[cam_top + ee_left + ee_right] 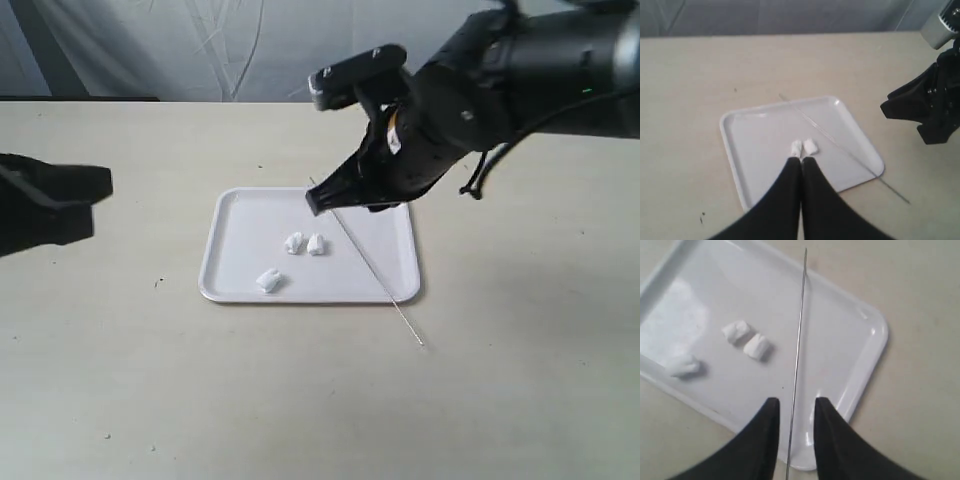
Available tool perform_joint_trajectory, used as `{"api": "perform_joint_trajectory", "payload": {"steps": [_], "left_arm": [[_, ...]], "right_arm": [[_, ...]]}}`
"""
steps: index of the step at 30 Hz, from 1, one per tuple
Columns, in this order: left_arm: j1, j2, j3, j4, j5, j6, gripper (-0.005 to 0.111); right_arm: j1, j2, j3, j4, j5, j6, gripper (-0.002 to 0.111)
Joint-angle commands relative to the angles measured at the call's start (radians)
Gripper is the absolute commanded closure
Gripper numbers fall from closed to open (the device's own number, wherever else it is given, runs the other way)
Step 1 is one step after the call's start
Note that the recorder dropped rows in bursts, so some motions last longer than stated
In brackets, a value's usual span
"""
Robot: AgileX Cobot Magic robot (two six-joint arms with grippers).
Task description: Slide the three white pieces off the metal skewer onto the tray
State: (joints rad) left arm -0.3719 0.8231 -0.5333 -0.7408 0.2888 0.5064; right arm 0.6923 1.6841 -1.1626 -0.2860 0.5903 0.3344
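Observation:
The white tray [235,215] lies mid-table with the three white pieces loose on it: two side by side [293,242] [316,244] and one nearer the front rim [268,281]. The bare metal skewer [372,272] lies slanted across the tray's right part, its end sticking out past the front corner. My right gripper [795,402] hangs open over the skewer [799,325], which runs between the jaws without touching either. My left gripper [801,161] is shut and empty, off to the left of the tray [740,150]. Its fingers hide one piece in the left wrist view.
Beige tabletop surrounds the tray on all sides. The right arm's bulky black body [480,90] reaches in from the upper right, over the tray's far right corner. A pale curtain backs the table.

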Motion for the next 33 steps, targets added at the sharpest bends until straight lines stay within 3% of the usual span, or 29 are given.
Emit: {"api": "perform_joint_trajectory", "payload": {"steps": [1, 6, 13, 23, 33], "left_arm": [[0.001, -0.194, 0.008, 0.031, 0.047, 0.001, 0.107], [0.001, -0.338, 0.008, 0.132, 0.170, 0.001, 0.107], [0.001, -0.449, 0.008, 0.156, 0.337, 0.001, 0.107], [0.001, -0.476, 0.008, 0.154, 0.343, 0.001, 0.107], [0.001, -0.476, 0.008, 0.153, 0.348, 0.001, 0.107]], "right_arm": [[-0.004, -0.210, 0.110, -0.002, -0.037, -0.053, 0.084], [-0.004, -0.440, 0.261, -0.002, -0.039, -0.099, 0.084], [-0.004, -0.739, 0.396, 0.000, -0.041, -0.099, 0.084], [-0.004, -0.997, 0.400, 0.005, 0.028, -0.097, 0.084], [-0.004, -1.063, 0.400, 0.040, 0.045, -0.097, 0.084]]}}
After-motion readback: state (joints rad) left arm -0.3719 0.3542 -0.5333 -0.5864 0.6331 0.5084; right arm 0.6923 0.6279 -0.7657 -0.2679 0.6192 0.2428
